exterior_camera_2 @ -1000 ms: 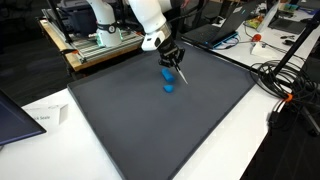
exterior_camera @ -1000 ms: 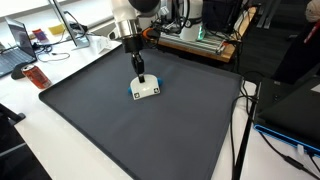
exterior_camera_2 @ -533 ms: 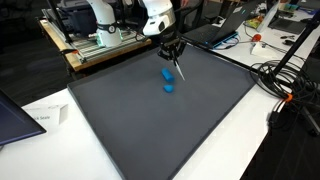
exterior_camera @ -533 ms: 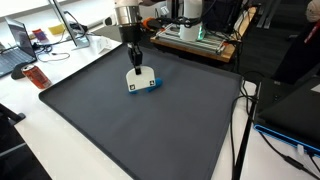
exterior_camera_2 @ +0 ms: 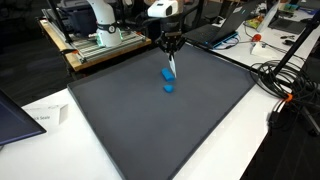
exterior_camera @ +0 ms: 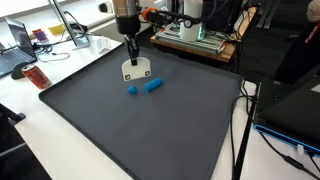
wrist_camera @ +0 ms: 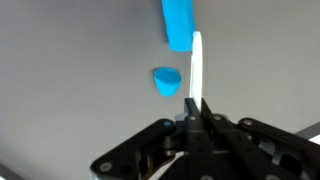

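We see a dark mat [exterior_camera: 150,130] spread over the tabletop [exterior_camera: 35,130], wide and flat beneath the pincer [exterior_camera: 131,58], so small pieces rest steady on it. The pincer is clenched on the upper edge of a thin white plate [exterior_camera: 138,71]. The plate hangs below it, and in the wrist view it shows edge-on as a narrow strip [wrist_camera: 197,70] between the shut jaws. Near the plate's lower edge, a blue cylinder [exterior_camera: 153,85] and a smaller blue lump [exterior_camera: 132,89] lie loose on the mat, neither of them gripped.
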`<action>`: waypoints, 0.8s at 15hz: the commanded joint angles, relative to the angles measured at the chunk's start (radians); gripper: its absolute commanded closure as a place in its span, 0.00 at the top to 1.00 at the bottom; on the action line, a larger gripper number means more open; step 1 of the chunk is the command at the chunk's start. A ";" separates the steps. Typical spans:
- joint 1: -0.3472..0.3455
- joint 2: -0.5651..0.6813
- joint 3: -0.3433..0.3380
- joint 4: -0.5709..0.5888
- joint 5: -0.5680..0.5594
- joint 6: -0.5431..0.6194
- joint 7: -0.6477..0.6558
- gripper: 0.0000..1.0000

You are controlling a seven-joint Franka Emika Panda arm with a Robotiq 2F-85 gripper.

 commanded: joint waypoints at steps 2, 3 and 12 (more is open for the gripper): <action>-0.033 -0.005 0.040 0.122 -0.047 -0.211 0.054 0.01; -0.037 0.001 0.042 0.149 -0.049 -0.250 0.063 0.01; -0.121 0.070 0.035 0.336 0.011 -0.512 0.169 0.01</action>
